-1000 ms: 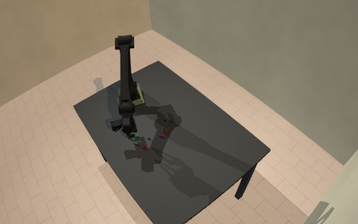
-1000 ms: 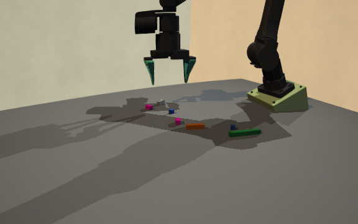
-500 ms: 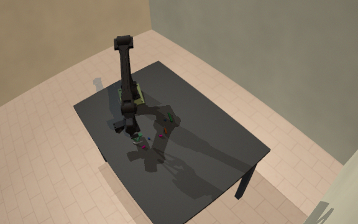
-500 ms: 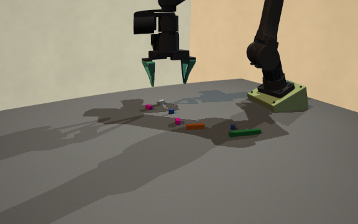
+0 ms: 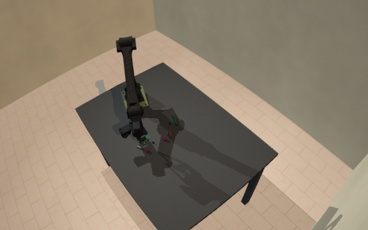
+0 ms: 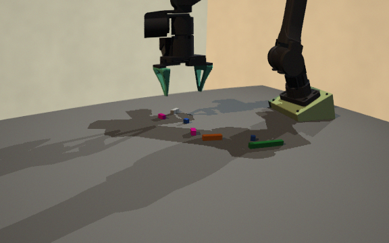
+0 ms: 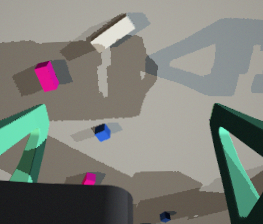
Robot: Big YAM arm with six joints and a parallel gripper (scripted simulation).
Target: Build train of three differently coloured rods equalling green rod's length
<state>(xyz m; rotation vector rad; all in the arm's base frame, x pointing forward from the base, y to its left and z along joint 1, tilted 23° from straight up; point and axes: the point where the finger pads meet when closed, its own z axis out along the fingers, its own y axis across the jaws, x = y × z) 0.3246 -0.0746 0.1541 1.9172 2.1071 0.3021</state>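
My gripper (image 6: 183, 93) (image 7: 129, 113) is open and empty, above the table near the grey rod (image 6: 175, 111) (image 7: 113, 34), which lies flat and turned aslant in the wrist view. One magenta rod (image 5: 147, 151) (image 6: 161, 116) (image 7: 47, 76) and one blue rod (image 5: 153, 142) (image 6: 186, 121) (image 7: 102, 132) lie near it, apart. The other magenta rod (image 5: 165, 139) (image 6: 193, 131) (image 7: 89, 179) lies close to the orange rod (image 5: 170, 133) (image 6: 212, 137), not in line with it. The other blue rod (image 5: 169, 123) (image 6: 252, 138) (image 7: 165, 217) lies beside the long green rod (image 5: 174, 120) (image 6: 266, 144), with a small gap.
The arm's olive base (image 5: 144, 96) (image 6: 316, 109) stands on the dark table (image 5: 203, 96) (image 6: 215, 202), on the green rod's side of the scattered rods. Shadows of the arm and fingers fall across the rods. The table's long edge is beyond the grey rod in the top view.
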